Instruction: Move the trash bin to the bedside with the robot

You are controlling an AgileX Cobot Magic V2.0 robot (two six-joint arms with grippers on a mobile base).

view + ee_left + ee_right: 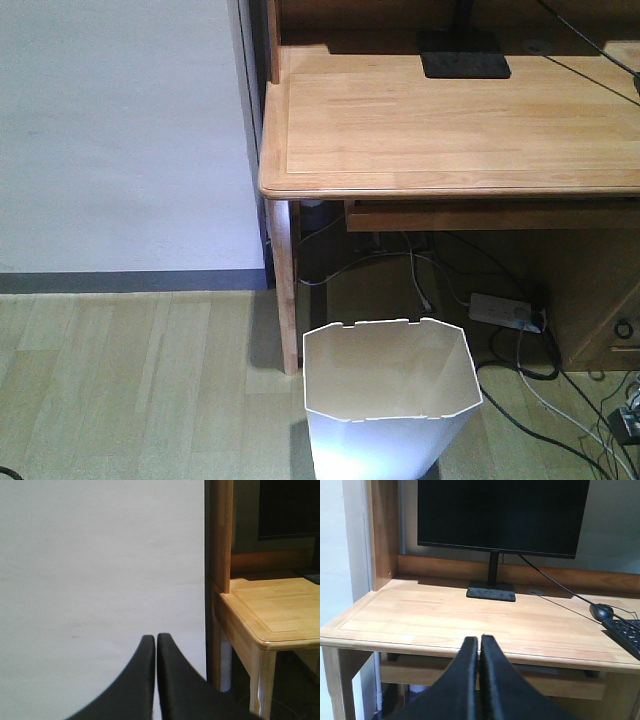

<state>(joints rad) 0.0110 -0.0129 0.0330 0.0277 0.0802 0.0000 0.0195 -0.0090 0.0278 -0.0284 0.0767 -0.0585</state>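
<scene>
Trash bin [385, 440] stands upright on the wooden floor [130, 390], low in the front view, its base cut off by the frame edge. White walls, octagonal rim with small notches on the far edge, pale inside showing. It sits just beside the desk leg [285, 290], rim corner near the leg's foot; I can't tell if they touch. The tabletop [450, 125] overhangs above and behind it. Under the tabletop, behind and to the side of the bin, lie a white power strip [505, 312] and loose cables [520, 400] trailing over the floor. A pale wall [120, 130] with a dark baseboard [130, 282] runs off to the side.

My left pincer [156, 639] is clenched, fingertips pressed together on nothing, facing the wall next to the desk corner. My right pincer [480, 640] is clenched too, grasping nothing, aimed at the tabletop edge. Beyond it stands a dark monitor [502, 515] on its black stand [491, 591]. A mouse [601, 611] and a keyboard [625, 632] sit at the far side. Key print is too blurred to read.
</scene>
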